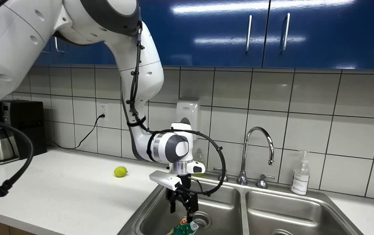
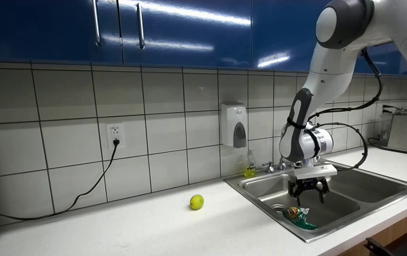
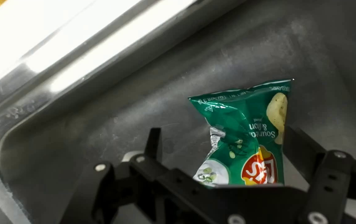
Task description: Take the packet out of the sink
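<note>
The packet is a crumpled green chip bag with a red and yellow logo. It lies on the floor of the sink's basin, near the drain, and shows in both exterior views (image 1: 186,229) (image 2: 300,219) and in the wrist view (image 3: 243,124). The steel sink (image 1: 243,212) (image 2: 260,209) has two basins. My gripper (image 1: 181,214) (image 2: 310,203) points down into the basin with the packet. Its fingers are spread wide with nothing between them. In the wrist view the gripper (image 3: 223,137) has its fingers on either side of the packet; the packet's lower end is hidden behind the gripper body.
The basin walls and rim surround the gripper. A chrome faucet (image 1: 258,147) stands behind the sink, with a soap pump bottle (image 1: 300,174) near it. A yellow-green soap bottle (image 2: 250,165) stands at the back corner. A lime (image 1: 120,171) (image 2: 196,202) sits on the white counter (image 1: 75,186).
</note>
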Available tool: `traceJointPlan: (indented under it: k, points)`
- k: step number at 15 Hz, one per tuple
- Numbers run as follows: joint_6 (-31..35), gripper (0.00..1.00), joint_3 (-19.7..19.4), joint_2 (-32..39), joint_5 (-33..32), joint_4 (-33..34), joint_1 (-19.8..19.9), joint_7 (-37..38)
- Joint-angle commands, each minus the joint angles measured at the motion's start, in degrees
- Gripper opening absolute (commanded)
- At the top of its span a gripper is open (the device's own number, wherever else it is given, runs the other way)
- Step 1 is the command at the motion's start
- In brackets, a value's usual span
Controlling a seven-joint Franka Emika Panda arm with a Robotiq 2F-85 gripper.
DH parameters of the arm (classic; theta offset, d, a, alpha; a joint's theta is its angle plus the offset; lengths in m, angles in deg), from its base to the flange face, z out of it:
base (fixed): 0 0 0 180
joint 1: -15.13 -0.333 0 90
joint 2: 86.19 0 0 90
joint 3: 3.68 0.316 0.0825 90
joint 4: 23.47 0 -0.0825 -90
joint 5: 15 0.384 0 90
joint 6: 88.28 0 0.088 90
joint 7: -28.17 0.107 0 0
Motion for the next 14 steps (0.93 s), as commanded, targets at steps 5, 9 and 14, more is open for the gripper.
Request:
traceJointPlan:
  k: [5, 9, 14]
  points:
    - [2.3, 1.00, -1.9, 8.2, 1.4, 5.4, -2.7, 1.4]
    - [3.1, 1.00, -1.9, 12.0, 2.8, 8.2, -3.8, 2.0]
    - [3.2, 1.00, -2.1, 15.5, 4.4, 11.6, -5.1, 2.2]
